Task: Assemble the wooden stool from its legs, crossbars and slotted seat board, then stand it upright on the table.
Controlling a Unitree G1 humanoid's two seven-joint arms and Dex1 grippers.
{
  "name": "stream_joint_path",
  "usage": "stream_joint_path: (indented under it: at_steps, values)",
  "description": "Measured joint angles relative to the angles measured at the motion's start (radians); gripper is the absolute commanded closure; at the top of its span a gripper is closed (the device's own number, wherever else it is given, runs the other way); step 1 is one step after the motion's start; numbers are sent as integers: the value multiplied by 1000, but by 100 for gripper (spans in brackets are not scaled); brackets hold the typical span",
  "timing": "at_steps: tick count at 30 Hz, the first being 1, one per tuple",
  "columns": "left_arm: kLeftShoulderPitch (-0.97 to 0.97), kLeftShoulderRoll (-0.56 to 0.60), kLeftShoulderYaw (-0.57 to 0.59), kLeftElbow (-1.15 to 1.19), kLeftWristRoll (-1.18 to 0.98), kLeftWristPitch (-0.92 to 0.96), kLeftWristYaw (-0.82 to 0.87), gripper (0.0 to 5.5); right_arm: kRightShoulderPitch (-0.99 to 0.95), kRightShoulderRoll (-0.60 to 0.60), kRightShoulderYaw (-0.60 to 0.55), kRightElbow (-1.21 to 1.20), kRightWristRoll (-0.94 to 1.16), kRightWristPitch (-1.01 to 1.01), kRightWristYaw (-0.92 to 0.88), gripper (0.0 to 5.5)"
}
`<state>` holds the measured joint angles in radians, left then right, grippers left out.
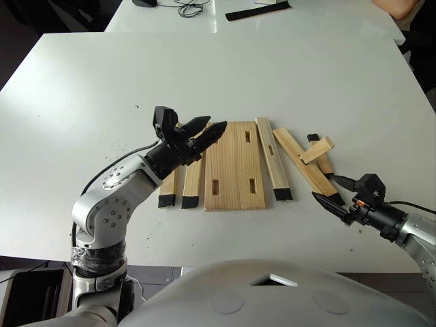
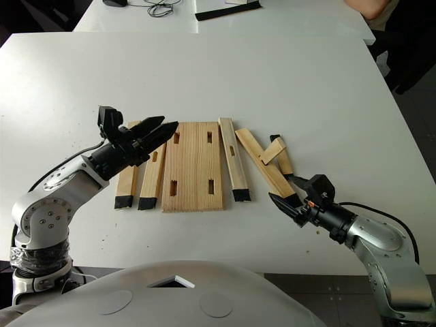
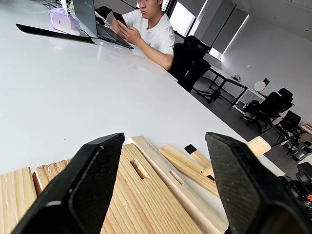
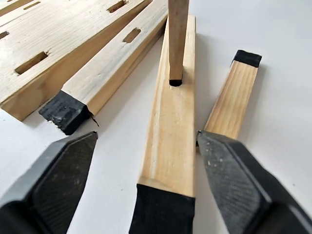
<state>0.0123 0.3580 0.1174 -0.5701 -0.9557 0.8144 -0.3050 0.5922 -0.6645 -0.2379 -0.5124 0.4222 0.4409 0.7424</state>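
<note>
**Most stool parts lie flat; both hands spread and empty**

The seat board (image 1: 235,165) lies flat near the middle of the white tabletop (image 1: 102,82), its four slots facing up. Two legs (image 1: 180,184) lie side by side just left of it, parallel to its long edge, with black caps on their near ends. A third leg (image 1: 274,160) lies along the board's right edge, slotted face up and black cap toward the robot.

Farther right, a fourth leg (image 1: 303,163) lies at an angle, its far end near the third leg and its capped near end pointing toward the right arm. A crossbar (image 1: 319,150) stands up from it, one end set in the leg's slot. A short piece (image 4: 234,97) with a black cap on its far end lies just beside this leg on its right.

The left hand (image 1: 208,127) hangs above the far ends of the two left legs and the board's far left corner, its fingers spread and holding nothing.

The right hand (image 4: 146,161) sits low at the near end of the angled leg. Its fingers are spread, one on each side of the black cap. The finger (image 4: 229,180) on the short piece's side is close to the leg's edge, and the other stands apart from it.
</note>
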Motion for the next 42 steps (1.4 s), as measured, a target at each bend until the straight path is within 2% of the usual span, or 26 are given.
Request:
stream_joint_path:
  at_steps: [17,28,38,42]
  values:
    - [-8,-2,-11,-6,-1,11,7,241,-1,18,83,119,-123,-112,-13,175]
    - [-23,-2,-14,3,0,22,7,241,-99,24,119,175,-148,-117,-30,175]
    - [-33,0,-21,15,0,23,6,241,-108,24,120,193,-151,-125,-36,331]
    - [-42,1,-19,24,0,23,6,241,-112,24,120,198,-152,-130,-44,343]
